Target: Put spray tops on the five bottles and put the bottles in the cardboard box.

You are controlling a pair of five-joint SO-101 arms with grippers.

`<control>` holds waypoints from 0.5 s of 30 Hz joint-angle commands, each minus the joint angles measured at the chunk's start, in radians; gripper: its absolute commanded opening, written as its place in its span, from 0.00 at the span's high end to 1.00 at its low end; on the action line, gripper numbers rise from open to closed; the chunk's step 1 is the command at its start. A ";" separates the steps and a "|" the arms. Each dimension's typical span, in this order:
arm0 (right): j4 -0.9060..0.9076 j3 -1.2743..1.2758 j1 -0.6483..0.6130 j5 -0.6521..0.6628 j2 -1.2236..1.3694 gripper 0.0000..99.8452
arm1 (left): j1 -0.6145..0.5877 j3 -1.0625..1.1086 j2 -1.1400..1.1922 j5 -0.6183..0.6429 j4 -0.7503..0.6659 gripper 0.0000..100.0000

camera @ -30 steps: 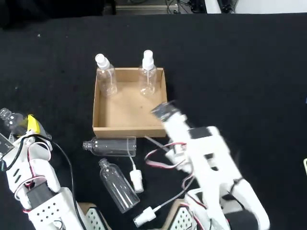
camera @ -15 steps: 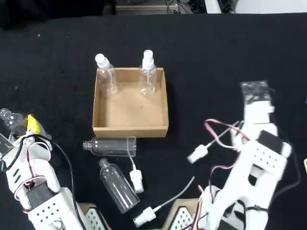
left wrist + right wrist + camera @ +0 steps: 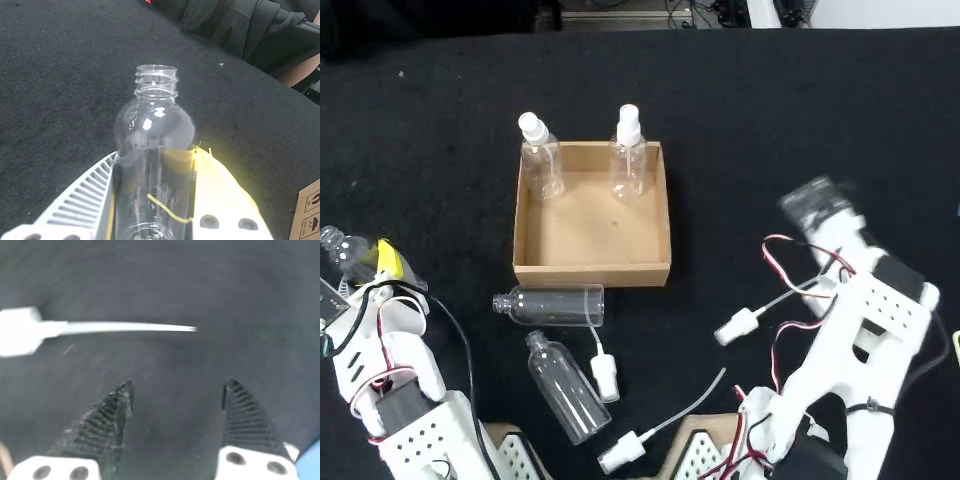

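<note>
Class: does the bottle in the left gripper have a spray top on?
No, the clear bottle shows a bare, open threaded neck.

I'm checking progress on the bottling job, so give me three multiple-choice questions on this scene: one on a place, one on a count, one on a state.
1. Where do the two capped bottles stand? A) in the cardboard box B) in front of it C) beside it
2. How many spray tops lie loose? A) one B) three C) five
3. The left gripper is: A) open B) shut on a spray top C) shut on an uncapped bottle
Answers: 1 A, both stand inside its far wall. 2 B, three lie unattached. 3 C, it clamps an open-necked bottle.
</note>
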 commanded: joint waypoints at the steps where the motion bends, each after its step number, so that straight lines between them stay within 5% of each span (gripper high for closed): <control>1: 0.138 -0.050 -0.063 0.295 -0.047 0.73 | 0.012 0.025 -0.018 -0.002 -0.023 0.97; 7: 0.295 0.021 -0.226 0.588 -0.096 0.73 | 0.012 0.025 -0.018 -0.002 -0.023 0.97; 15: 0.235 0.124 -0.413 0.609 -0.094 0.73 | 0.012 0.025 -0.018 -0.002 -0.023 0.97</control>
